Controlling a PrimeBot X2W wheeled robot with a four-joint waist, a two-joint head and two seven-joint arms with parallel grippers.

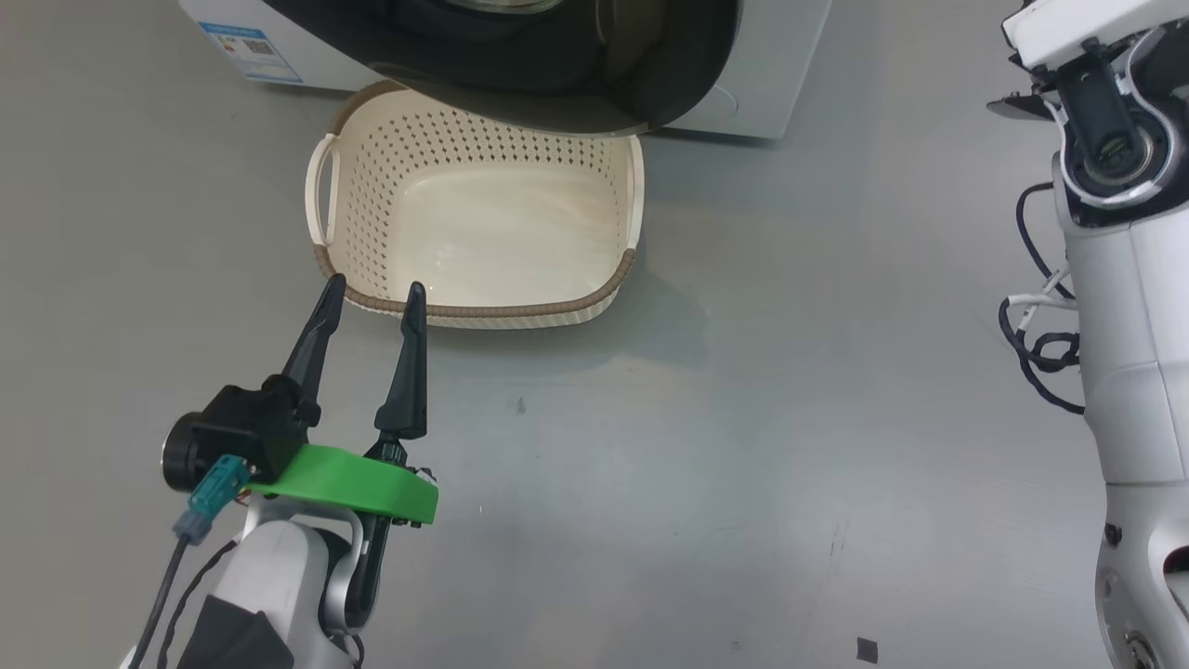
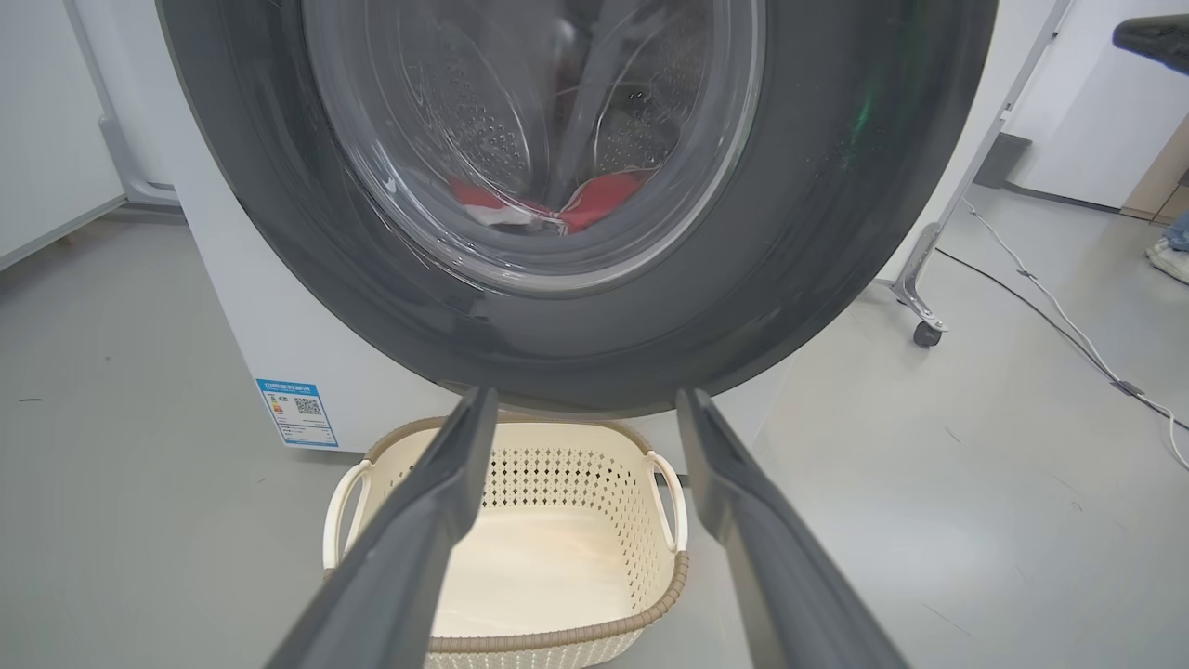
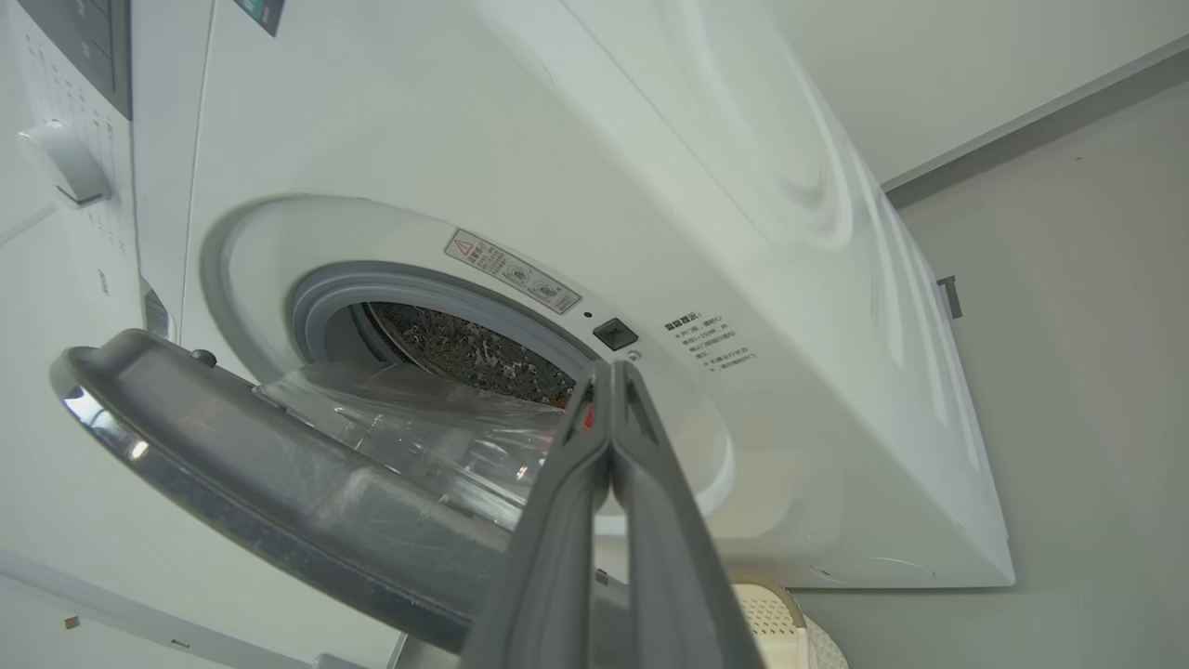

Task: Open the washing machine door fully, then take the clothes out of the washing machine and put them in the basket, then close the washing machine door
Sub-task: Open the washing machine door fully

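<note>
My left gripper point(image 1: 373, 283) hovers at the near rim of the basket point(image 1: 483, 314), jaws released. It sits on the floor under the part-open washing machine door point(image 2: 836, 232), handy for the clothes point(image 2: 604, 200) in the drum. My right gripper point(image 3: 610, 372) has its jaws clenched empty, probably to nudge the door wider.

It looked like a robotics lab or test room, not a home laundry. The washer point(image 2: 232, 307) stood alone on a bare grey floor point(image 1: 743, 465) (smooth, lightly scuffed). Plain white panels point(image 2: 46, 121) stood beside it. A metal stand point(image 2: 966, 177) rode on a caster point(image 2: 926, 333), and loose cables point(image 2: 1050, 311) trailed across the floor.
</note>
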